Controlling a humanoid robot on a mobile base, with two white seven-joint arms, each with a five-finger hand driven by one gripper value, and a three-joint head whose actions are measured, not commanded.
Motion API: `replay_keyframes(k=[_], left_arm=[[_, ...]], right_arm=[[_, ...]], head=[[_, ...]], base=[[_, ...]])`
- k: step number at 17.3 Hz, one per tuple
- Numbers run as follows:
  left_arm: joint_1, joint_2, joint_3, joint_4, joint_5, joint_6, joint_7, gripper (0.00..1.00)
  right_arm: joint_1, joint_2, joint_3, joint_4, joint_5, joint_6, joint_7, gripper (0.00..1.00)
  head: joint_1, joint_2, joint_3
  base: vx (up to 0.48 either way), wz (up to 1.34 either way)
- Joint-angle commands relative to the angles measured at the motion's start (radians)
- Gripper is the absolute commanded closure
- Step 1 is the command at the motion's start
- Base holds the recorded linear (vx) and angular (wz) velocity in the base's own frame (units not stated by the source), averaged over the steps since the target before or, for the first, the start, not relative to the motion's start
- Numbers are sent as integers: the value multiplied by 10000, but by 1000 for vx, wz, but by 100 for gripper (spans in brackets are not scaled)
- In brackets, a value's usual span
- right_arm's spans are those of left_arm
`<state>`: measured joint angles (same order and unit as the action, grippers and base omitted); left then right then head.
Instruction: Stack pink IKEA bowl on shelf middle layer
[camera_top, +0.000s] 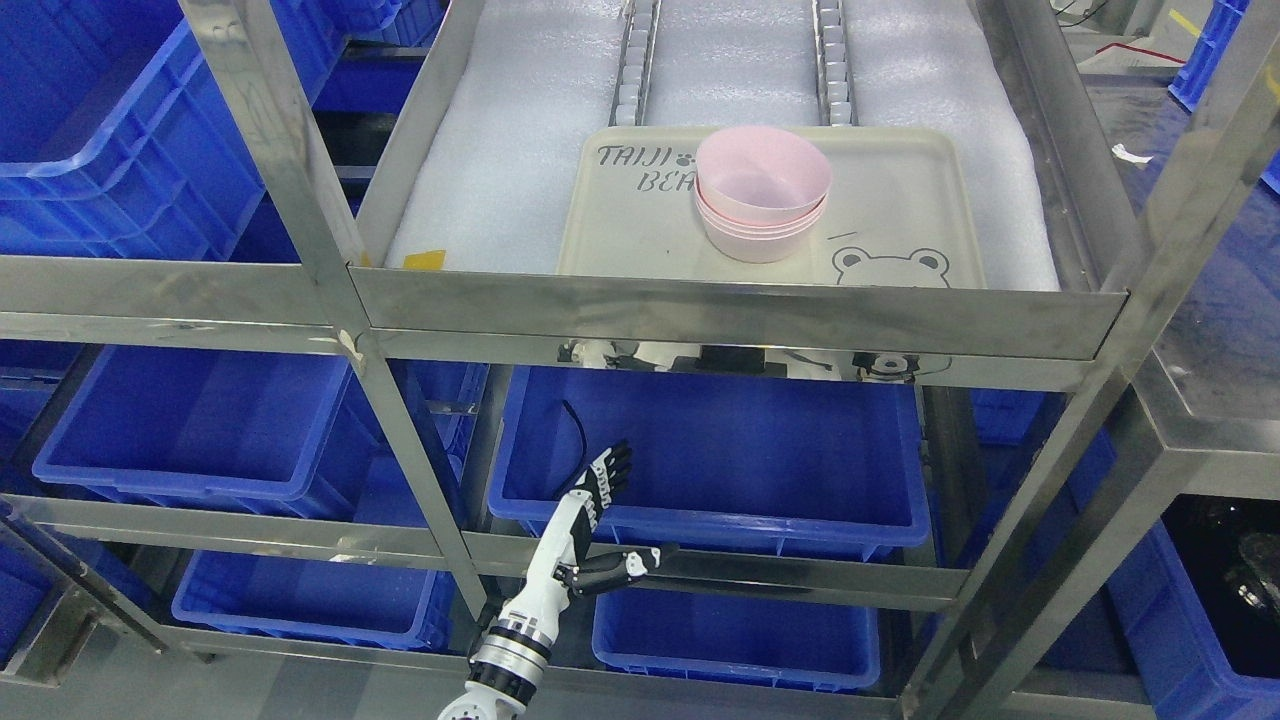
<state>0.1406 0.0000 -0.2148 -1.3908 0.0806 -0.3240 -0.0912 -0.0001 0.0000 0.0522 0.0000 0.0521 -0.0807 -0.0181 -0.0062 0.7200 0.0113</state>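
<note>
A stack of pink bowls sits nested on a beige tray on the steel shelf. They look light, rigid and smooth, probably plastic; the thin flared rim seems the best place to grip. Below the shelf, the left hand hangs with fingers extended and thumb spread, holding nothing.

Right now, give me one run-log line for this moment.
bowls: pink, nested stack on tray | tray: on shelf foam | left hand: open, empty, below shelf, before blue bin | right hand: not in view
</note>
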Motion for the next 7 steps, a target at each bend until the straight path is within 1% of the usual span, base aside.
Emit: replay_keyframes(k=[1, 7], left_arm=[[-11, 175, 1197, -787, 421, 387, 161, 0], [5, 175, 1197, -787, 421, 295, 130, 0]], right_arm=[[32, -175, 0, -175, 0, -6, -3, 0], [32, -175, 0, -175, 0, -6, -3, 0]], head=[[0, 0, 0], [0, 0, 0]], base=[[7, 20], [0, 0]])
